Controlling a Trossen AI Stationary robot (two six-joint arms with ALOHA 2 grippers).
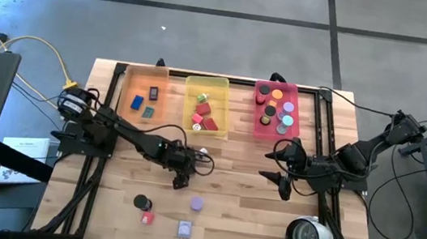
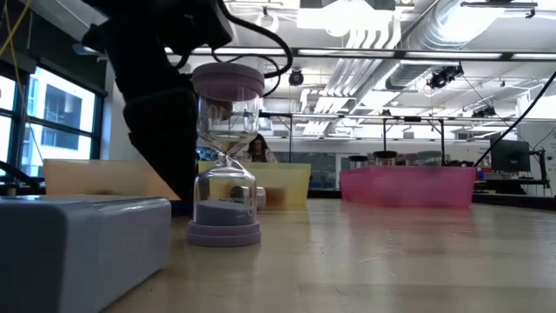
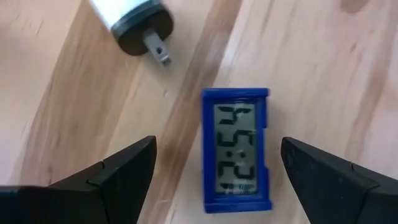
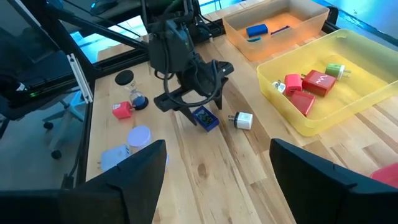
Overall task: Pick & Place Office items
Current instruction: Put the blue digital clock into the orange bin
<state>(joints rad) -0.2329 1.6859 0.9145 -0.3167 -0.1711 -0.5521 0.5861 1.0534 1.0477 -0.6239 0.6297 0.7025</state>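
A small blue digital clock (image 3: 236, 152) lies flat on the wooden table, display up. My left gripper (image 3: 217, 142) hangs open just above it, one finger on either side, touching nothing; the right wrist view shows that gripper (image 4: 194, 112) over the clock (image 4: 206, 119). A white plug adapter (image 3: 132, 18) lies just beyond the clock. My right gripper (image 1: 281, 177) waits open above the table's right half, in front of the pink tray (image 1: 277, 111). Loose near the front edge are a black-capped hourglass (image 1: 140, 201), a red cube (image 1: 147, 217), a lavender hourglass (image 1: 197, 203) and a pale block (image 1: 184, 229).
Along the far edge stand an orange tray (image 1: 143, 94), a yellow tray (image 1: 205, 106) and the pink tray, each holding small items. A large white-grey round device (image 1: 309, 236) sits at the front right corner. Bare wood lies between the two grippers.
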